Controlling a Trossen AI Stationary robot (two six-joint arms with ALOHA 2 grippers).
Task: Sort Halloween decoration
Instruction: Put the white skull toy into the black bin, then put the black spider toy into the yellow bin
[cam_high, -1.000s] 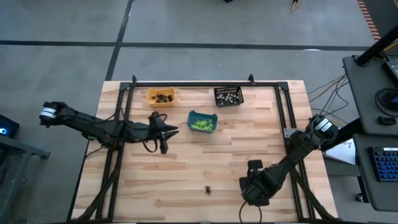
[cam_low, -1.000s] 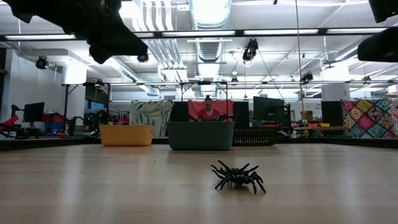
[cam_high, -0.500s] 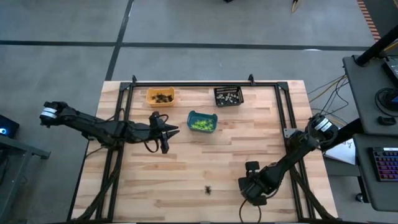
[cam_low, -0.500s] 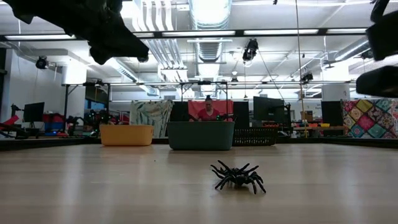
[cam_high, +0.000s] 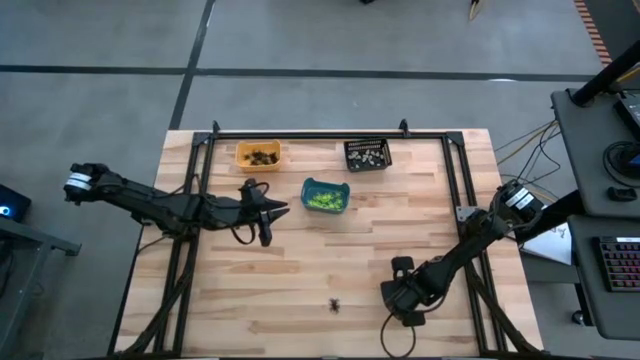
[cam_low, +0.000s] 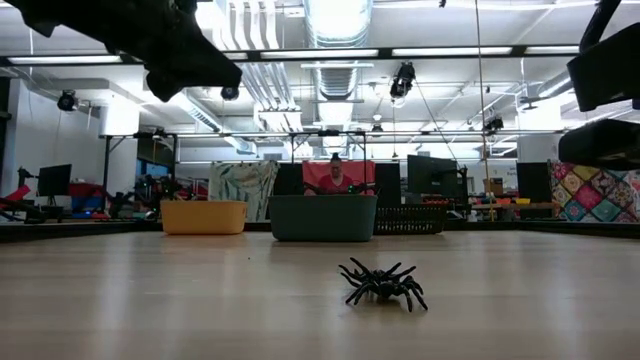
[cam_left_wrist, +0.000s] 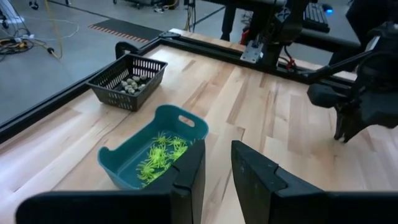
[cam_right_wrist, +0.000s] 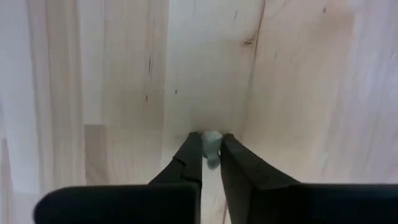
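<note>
pale grey-white trinket (cam_right_wrist: 211, 142), small and rounded, pinched between the right gripper (cam_right_wrist: 211, 155) fingertips above the table (cam_high: 300, 260) near its front edge. black spider trinket (cam_high: 334, 304) lies well off to the left. left gripper (cam_left_wrist: 214, 165) narrowly parted, empty, near the teal bin (cam_high: 324, 195).

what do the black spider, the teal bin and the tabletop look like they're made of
Black spider: probably molded plastic, with a slight gloss and thin stiff legs holding its body up. Teal bin: seemingly matte plastic, with smooth one-piece walls, rounded corners and a cut-out handle slot. Tabletop: pale wood, likely butcher block, shown by joined strips, visible grain and a knot.
</note>
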